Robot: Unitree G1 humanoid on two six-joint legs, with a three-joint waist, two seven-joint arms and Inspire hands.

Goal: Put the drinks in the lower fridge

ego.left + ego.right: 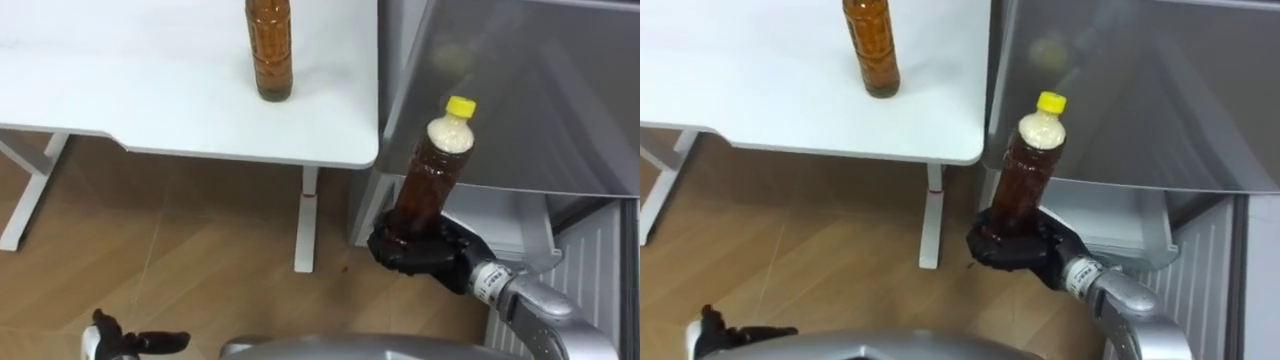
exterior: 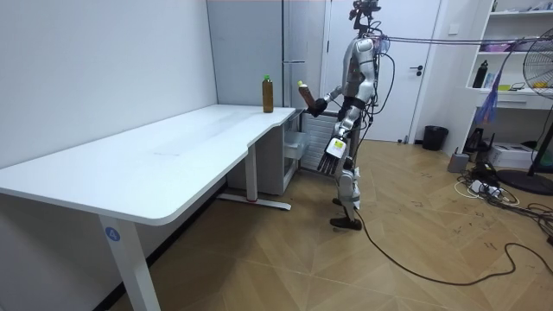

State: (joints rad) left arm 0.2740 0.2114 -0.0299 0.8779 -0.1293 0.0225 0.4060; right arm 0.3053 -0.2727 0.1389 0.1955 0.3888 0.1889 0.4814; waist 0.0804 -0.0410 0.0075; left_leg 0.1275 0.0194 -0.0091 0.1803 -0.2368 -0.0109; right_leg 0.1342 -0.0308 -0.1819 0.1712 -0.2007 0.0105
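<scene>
right hand clasps bottle at base | long axis near-vertical, cap up | left hand apparently open

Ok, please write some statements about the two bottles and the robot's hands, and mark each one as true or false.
1. The right hand holds a bottle with a yellow cap. True.
2. The other bottle is on the white table, apart from both hands. True.
3. The other bottle lies on its side. False: it stands upright.
4. The left hand holds a drink too. False: it hangs low, open and empty.
5. The bottle with a yellow cap is already inside the grey fridge. False: it is outside, in front of the fridge.
</scene>
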